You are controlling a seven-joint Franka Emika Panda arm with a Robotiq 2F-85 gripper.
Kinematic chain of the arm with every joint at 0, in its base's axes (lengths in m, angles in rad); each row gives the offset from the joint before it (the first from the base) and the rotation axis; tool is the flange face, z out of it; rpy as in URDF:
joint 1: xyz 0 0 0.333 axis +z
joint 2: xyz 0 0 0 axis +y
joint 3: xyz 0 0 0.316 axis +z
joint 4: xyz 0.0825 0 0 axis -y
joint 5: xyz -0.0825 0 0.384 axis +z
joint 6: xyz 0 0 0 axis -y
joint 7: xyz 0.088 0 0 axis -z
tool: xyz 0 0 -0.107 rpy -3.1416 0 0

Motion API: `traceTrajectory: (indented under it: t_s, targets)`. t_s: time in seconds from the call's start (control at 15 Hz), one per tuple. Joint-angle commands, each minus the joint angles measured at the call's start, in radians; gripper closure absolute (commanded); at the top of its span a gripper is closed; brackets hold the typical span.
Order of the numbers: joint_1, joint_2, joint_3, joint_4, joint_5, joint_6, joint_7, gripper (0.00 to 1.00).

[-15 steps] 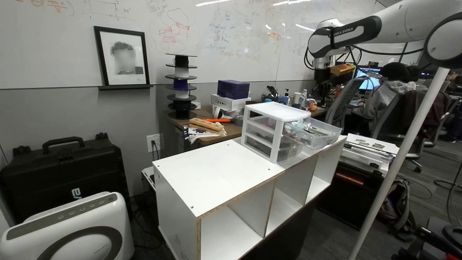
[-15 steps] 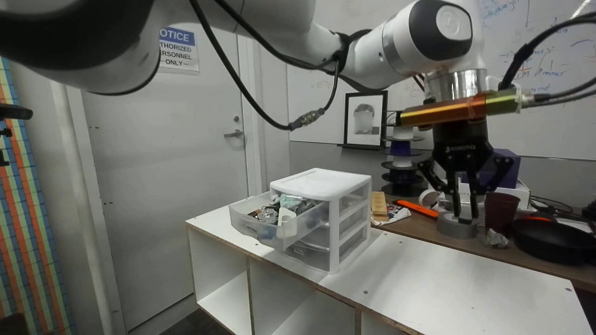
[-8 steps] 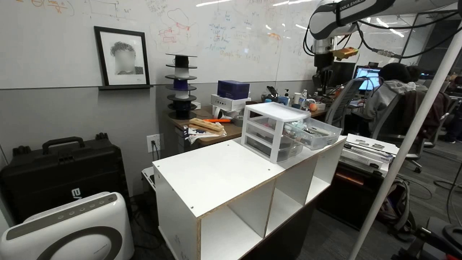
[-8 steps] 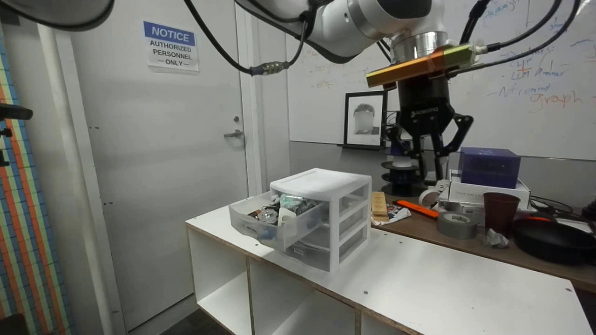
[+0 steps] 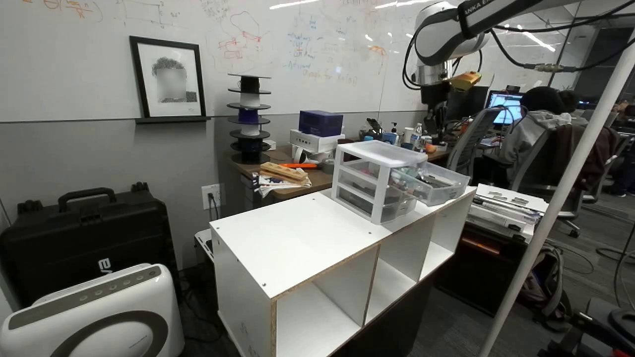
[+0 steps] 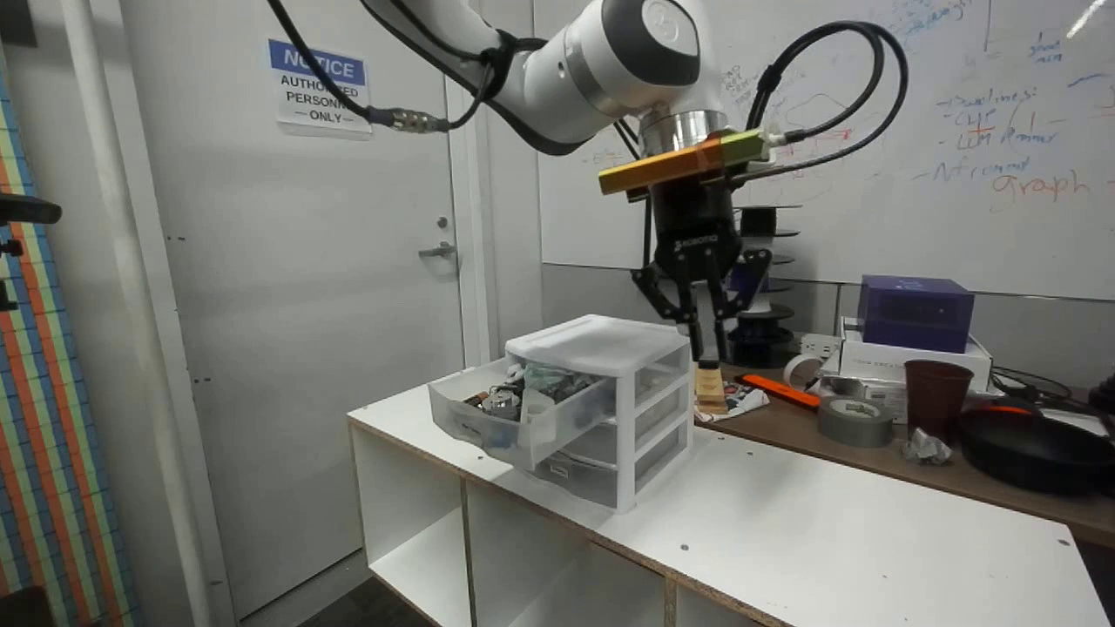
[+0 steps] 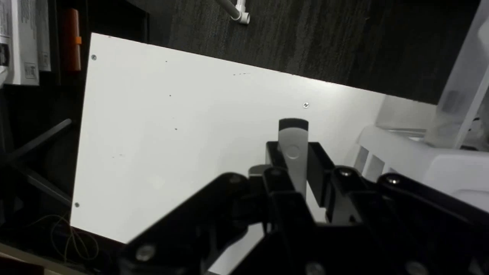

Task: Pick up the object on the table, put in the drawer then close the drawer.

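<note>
Gray black-tipped object (image 7: 293,147) is clamped in tool (image 6: 708,344), jaws set to its width, above bench (image 6: 836,531); top drawer (image 6: 475,431) of 3-tier drawer unit (image 6: 625,435) is pulled out.

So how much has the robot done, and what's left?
Done: the gray thing is up off the white table. In hand: the claw pinches it in the air, outside the drawer. Left: putting it in that drawer, which is pulled open, then pushing the drawer shut.
</note>
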Motion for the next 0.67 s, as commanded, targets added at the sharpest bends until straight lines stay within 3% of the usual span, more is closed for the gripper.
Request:
traceTrajectory:
  t_s: [0.0, 0.33, 0.6]
  targets:
    - [0.04, -0.148, 0.004, -0.241, -0.033, 0.144, 0.01, 0.87]
    - [0.066, -0.295, 0.002, -0.487, 0.021, 0.414, 0.145, 0.87]
    - [0.082, -0.44, -0.009, -0.695, 0.002, 0.535, 0.201, 0.87]
